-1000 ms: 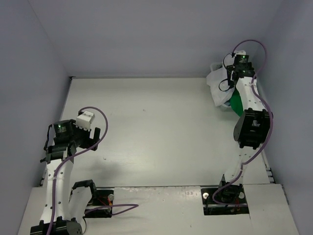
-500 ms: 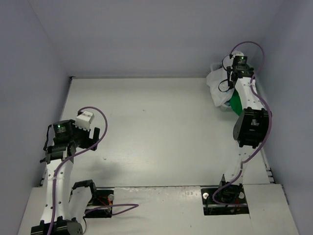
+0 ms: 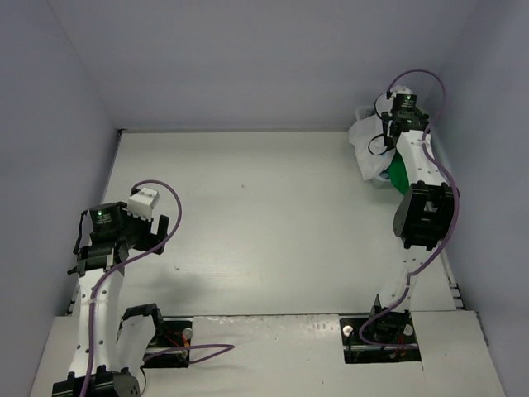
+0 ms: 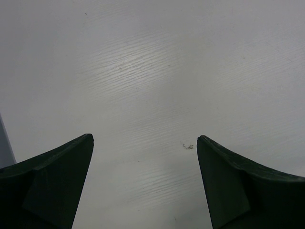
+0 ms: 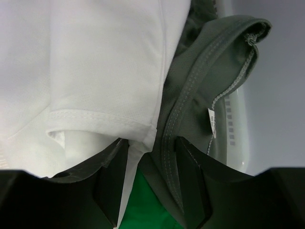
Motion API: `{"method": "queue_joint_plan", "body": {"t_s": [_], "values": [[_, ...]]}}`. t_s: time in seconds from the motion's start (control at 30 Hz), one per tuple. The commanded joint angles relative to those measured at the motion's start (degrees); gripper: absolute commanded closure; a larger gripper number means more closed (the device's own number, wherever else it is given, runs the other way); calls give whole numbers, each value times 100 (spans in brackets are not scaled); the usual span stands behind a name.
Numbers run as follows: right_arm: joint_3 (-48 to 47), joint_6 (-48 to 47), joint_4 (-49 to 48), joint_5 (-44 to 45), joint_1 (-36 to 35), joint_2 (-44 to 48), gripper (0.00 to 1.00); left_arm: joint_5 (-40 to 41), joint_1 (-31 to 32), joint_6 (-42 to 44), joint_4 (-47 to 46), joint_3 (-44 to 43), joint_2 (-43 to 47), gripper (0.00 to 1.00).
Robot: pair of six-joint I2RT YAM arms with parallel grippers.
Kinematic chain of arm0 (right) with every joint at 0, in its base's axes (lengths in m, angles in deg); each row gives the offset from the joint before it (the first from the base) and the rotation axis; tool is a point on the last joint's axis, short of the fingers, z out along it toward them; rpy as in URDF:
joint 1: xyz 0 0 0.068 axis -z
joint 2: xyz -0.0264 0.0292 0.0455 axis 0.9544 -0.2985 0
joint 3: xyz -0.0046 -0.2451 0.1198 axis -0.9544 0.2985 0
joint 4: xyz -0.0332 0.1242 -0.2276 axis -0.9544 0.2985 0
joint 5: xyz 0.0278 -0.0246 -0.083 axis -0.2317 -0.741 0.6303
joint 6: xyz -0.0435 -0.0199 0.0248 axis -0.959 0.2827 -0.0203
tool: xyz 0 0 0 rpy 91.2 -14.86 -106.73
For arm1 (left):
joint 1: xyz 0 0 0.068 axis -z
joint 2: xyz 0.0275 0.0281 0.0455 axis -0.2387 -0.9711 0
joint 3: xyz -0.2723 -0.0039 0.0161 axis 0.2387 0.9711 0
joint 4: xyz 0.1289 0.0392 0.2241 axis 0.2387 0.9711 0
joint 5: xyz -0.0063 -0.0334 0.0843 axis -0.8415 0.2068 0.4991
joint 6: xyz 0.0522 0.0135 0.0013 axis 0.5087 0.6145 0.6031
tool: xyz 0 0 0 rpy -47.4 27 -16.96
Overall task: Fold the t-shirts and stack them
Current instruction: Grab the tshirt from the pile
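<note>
- The t-shirts (image 3: 364,139) lay bundled together in the basket (image 5: 234,143), crumpled and overlapping, none laid flat.
- In the right wrist view the white shirt (image 5: 95,57) lay uppermost, on the side away from the basket wall. The dark grey-green shirt (image 5: 209,62) was bunched beside it against that wall, with a stitched hem and a small label showing. The bright green shirt (image 5: 143,205) showed beneath both.
- No teal-blue shirt could be made out with certainty.
- The right gripper (image 5: 152,142) was down among the cloth inside the basket. Its fingers (image 5: 112,176) stood partly closed on either side of a bunch made up of the white shirt's hem corner and a seam of the dark grey-green shirt.
- Cloth filled the gap between the fingers and appeared to touch both. Whether it was firmly pinched or only flanked could not be told.
- The left gripper (image 4: 144,138) was well apart from the basket, toward the opposite near corner. It hung spread wide over the bare table (image 4: 143,71), grasping nothing.
- Progress, as judged: the task was at its very start. No shirt outside the basket, no folded shirt and no stack was seen in any view.
- Step in hand, as judged: taking hold of a first shirt to draw it out of the basket.
- Remaining: lift each shirt out, spread it on the table beside the basket, fold it and stack it.
- Risk noted: two shirts lay between the fingers, so a pull could drag both out together.
</note>
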Motion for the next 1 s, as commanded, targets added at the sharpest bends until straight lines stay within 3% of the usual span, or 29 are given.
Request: {"method": "queue_joint_plan", "body": {"t_s": [0.0, 0.33, 0.97], "values": [[-160, -54, -219, 47, -230, 448, 58, -139, -42, 138, -142, -127, 33, 16], [95, -168, -139, 170, -626, 940, 55, -192, -34, 156, -115, -127, 59, 17], [-362, -212, -183, 284, -626, 281, 55, -175, -42, 173, -98, -127, 68, 17]]}}
